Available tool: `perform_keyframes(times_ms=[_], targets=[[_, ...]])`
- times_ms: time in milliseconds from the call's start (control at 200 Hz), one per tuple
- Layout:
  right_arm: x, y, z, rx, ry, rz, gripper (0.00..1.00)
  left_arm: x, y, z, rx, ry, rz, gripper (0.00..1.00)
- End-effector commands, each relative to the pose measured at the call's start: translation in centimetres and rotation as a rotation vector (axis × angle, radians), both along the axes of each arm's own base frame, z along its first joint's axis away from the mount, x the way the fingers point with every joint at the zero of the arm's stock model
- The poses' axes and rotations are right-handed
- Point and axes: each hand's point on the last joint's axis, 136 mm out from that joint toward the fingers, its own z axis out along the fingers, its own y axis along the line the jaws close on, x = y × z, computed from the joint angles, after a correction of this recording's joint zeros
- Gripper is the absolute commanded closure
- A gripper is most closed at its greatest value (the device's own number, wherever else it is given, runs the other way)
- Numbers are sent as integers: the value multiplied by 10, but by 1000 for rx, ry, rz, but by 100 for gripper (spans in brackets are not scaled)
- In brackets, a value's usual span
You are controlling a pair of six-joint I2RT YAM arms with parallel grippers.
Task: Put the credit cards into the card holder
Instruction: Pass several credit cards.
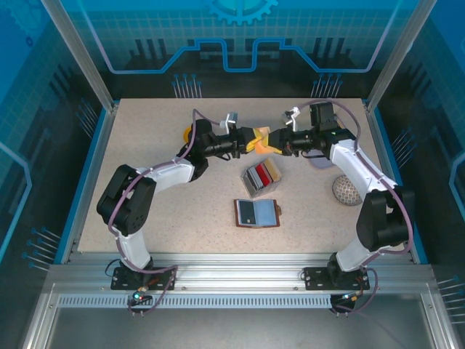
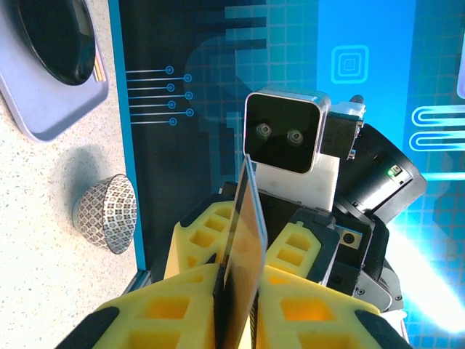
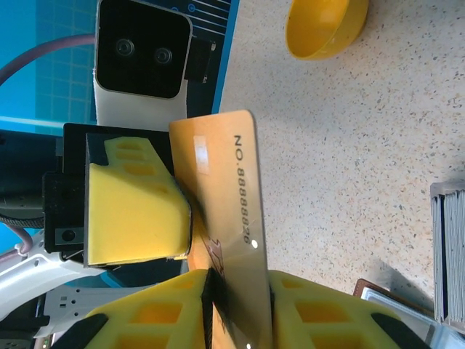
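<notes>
Credit card (image 3: 225, 182), thin glossy gold plastic with embossed digits, is between the right gripper (image 3: 236, 294) and left gripper (image 2: 236, 294), neither pair of yellow fingers (image 2: 174, 305) closed tight on it. Both arms reach inward, meeting nose to nose above the speckled table (image 1: 145, 153), beyond the open leather card holder (image 1: 257, 213).
</notes>
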Motion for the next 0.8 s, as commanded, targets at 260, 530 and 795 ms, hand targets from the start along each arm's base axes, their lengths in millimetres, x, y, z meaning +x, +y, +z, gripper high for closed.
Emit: perform_keyframes(times_ms=[260,530,795], targets=[[5,-20,-10,-44,31,-84,78,-6,6,33,-63,-103,-10,79],[10,-38,-15,-116,31,-159,83,-1,18,14,-33,-55,50,88],[11,-51,-23,-239,-1,-184,91,5,33,-23,25,81,135,100]])
